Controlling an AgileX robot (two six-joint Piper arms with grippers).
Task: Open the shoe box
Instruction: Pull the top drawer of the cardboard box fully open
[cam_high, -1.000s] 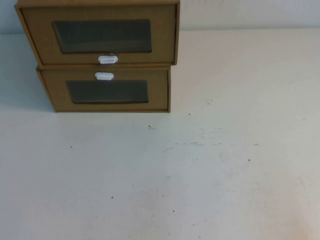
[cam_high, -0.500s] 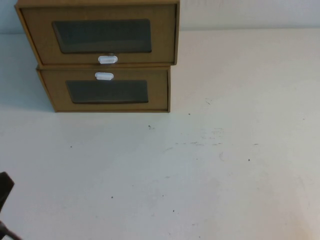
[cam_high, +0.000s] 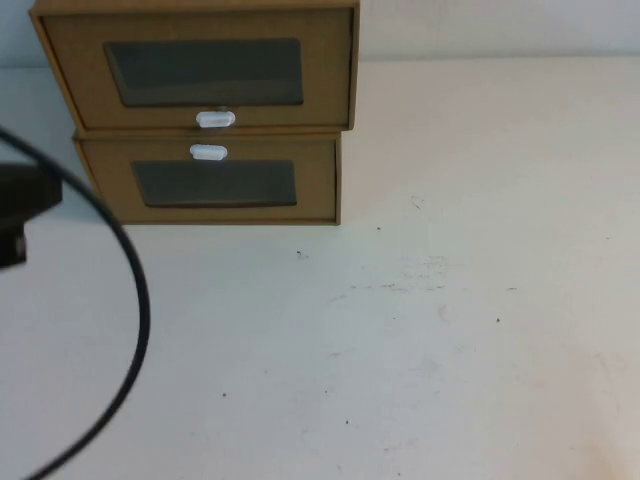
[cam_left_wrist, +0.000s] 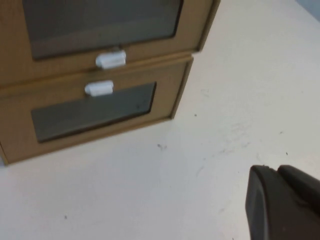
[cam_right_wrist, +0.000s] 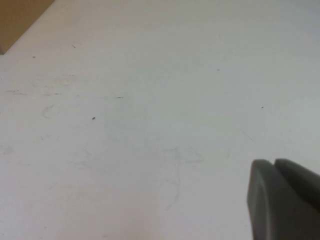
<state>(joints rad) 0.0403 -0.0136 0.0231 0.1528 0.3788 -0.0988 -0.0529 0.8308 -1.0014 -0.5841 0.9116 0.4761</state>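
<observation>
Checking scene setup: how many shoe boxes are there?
2. The lower box sits on the table, far left; the upper box is stacked on it. Both closed; anything behind them would be hidden. The left gripper hovers before them, the right gripper over the table to their right.

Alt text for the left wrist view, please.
An upper shoe box sits on a lower shoe box, both brown and closed, with dark windows and white pull tabs, on a white table. The shut left gripper hovers short of them. The right gripper, also shut, is outside this view, over the table.
</observation>
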